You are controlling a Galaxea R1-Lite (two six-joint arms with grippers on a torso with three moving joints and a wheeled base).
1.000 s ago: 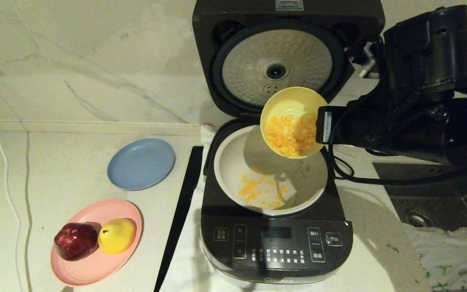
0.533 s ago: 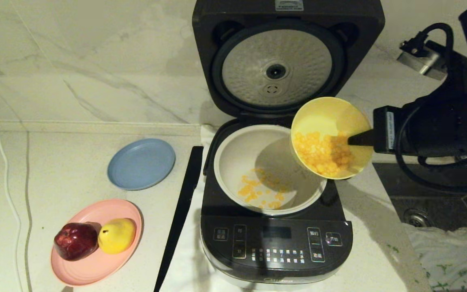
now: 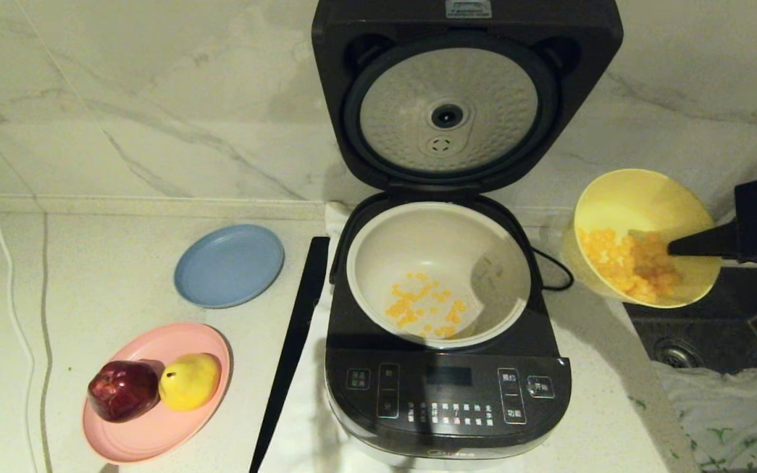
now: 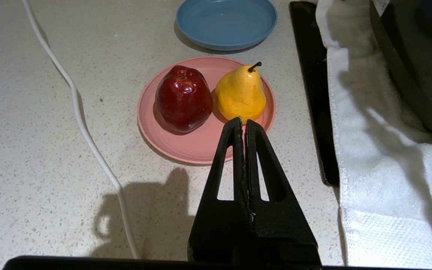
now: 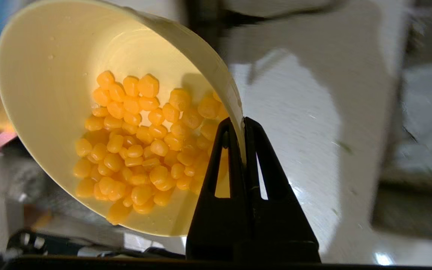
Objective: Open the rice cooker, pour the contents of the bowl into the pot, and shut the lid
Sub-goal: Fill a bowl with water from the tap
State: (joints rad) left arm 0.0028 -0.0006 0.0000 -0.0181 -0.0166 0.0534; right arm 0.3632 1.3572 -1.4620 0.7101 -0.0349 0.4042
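The dark rice cooker [image 3: 447,401] stands with its lid [image 3: 464,98] raised upright against the wall. Its cream pot [image 3: 378,243] holds a scatter of yellow kernels [image 3: 421,309]. My right gripper [image 3: 674,248] [image 5: 241,123] is shut on the rim of the pale yellow bowl [image 3: 635,197] [image 5: 51,67], held tilted in the air to the right of the cooker. Most kernels [image 3: 625,266] [image 5: 144,142] still lie in the bowl. My left gripper [image 4: 243,122] is shut and empty, hovering near the pink plate.
A pink plate [image 3: 155,430] [image 4: 197,144] carries a red apple [image 3: 122,389] and a yellow pear [image 3: 189,381]. A blue plate [image 3: 229,265] lies behind it. A black strip [image 3: 293,341] lies left of the cooker. A sink [image 3: 713,328] and a cloth [image 3: 727,414] are at right.
My right gripper has carried the bowl from above the pot to the right, clear of the cooker, with kernels still inside. The left arm has not moved.
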